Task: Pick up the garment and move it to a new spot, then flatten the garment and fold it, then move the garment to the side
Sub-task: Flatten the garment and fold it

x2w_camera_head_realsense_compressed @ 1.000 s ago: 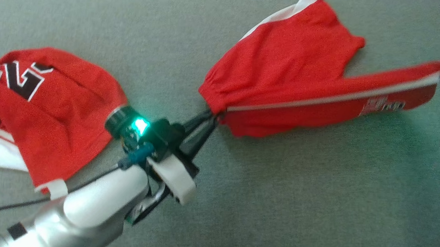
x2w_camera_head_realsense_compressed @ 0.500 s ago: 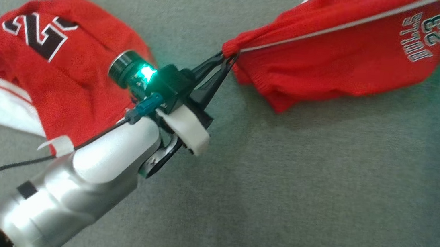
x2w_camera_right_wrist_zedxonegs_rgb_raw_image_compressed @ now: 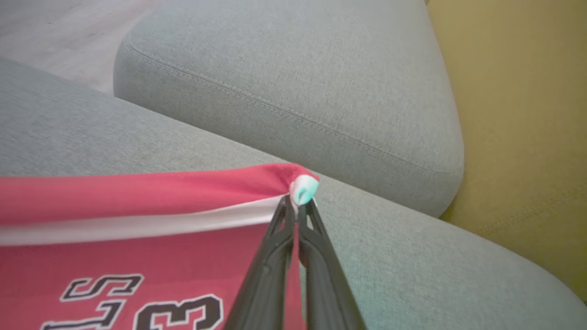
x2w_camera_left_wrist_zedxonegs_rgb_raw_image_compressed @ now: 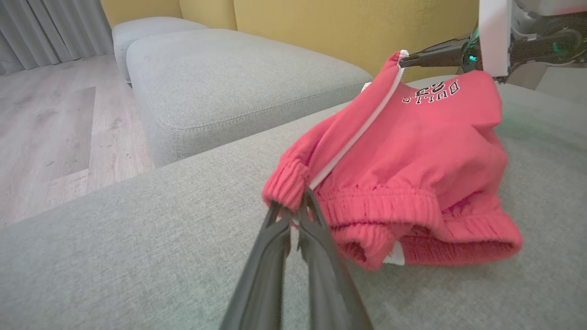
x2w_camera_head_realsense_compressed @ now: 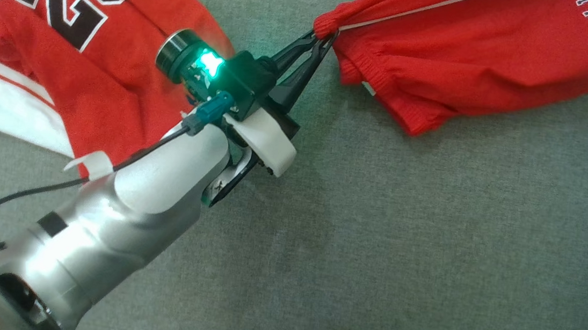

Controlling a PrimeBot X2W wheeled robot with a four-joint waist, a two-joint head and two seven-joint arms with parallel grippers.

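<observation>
Red shorts (x2w_camera_head_realsense_compressed: pixel 471 58) hang stretched and sagging onto the grey sofa seat (x2w_camera_head_realsense_compressed: pixel 372 248), waistband corner clamped in my left claw (x2w_camera_head_realsense_compressed: pixel 324 34), hem corner clamped in my right claw (x2w_camera_right_wrist_zedxonegs_rgb_raw_image_compressed: pixel 296 202), so I should pull evenly, lower them onto the seat, avoid the jersey (x2w_camera_head_realsense_compressed: pixel 67 57) nearby.

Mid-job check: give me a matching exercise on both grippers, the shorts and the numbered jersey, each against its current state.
1 left gripper
2 right gripper
3 jersey
4 shorts

A shut on the elastic waistband
B lying crumpled and ungripped on the robot's left
C held at two ends
D shut on the white-striped hem corner

Pairs: 1-A, 2-D, 3-B, 4-C
</observation>
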